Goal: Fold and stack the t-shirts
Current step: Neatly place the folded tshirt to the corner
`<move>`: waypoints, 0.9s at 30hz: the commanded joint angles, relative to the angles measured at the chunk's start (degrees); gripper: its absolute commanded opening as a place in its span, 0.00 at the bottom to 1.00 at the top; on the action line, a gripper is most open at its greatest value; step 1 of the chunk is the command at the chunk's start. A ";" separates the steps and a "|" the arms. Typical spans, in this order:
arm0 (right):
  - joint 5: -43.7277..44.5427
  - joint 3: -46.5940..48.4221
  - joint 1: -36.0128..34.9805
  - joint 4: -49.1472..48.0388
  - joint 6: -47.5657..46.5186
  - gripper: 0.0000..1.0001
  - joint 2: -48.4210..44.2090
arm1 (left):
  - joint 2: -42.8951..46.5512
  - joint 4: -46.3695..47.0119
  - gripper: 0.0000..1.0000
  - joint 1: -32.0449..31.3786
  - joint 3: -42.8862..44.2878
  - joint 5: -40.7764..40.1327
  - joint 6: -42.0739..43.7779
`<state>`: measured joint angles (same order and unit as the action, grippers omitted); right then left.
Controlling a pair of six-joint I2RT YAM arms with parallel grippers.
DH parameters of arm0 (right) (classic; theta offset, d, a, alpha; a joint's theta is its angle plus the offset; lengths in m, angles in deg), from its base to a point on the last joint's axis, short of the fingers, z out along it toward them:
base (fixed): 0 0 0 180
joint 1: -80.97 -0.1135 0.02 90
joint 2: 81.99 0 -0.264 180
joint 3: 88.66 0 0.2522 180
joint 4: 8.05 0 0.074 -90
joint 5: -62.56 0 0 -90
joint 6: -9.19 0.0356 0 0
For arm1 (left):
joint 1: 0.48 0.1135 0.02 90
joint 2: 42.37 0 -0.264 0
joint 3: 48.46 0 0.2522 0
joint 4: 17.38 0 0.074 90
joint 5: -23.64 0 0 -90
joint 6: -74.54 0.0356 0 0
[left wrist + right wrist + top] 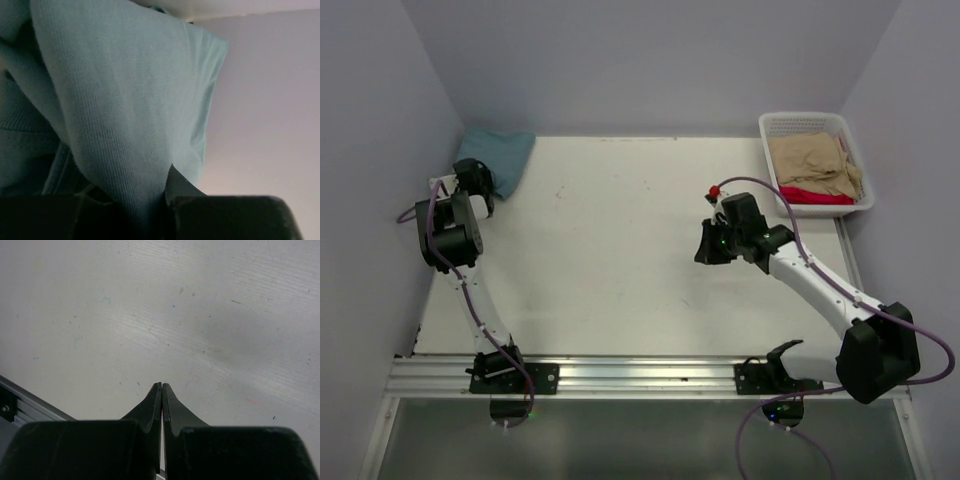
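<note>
One teal t-shirt [125, 100] inside left tool [147, 212]

I count three t-shirts in all: one teal t-shirt [505, 150], one tan t-shirt [810, 165] and one red t-shirt [817, 196]. I see one white basket [772, 124] and one table [620, 230]. I have two tools: my left tool [480, 188] and my right tool [162, 387].

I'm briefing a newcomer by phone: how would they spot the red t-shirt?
Look to the table's far right corner, where a white mesh basket sits. Inside, the red t-shirt shows only as a strip along the near side, beneath the tan t-shirt. It is the only red cloth in sight.
</note>
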<state>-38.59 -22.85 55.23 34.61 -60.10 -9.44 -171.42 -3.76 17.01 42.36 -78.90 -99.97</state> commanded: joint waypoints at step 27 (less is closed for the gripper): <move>7.20 1.39 -9.33 -4.13 2.05 0.99 -2.67 | 55.48 0.22 1.00 -12.29 -21.76 22.88 30.86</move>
<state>-34.00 -22.72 46.10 32.30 -58.53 -7.99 -117.43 -1.58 9.80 24.76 -63.49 -79.59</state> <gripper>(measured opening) 0.984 0.997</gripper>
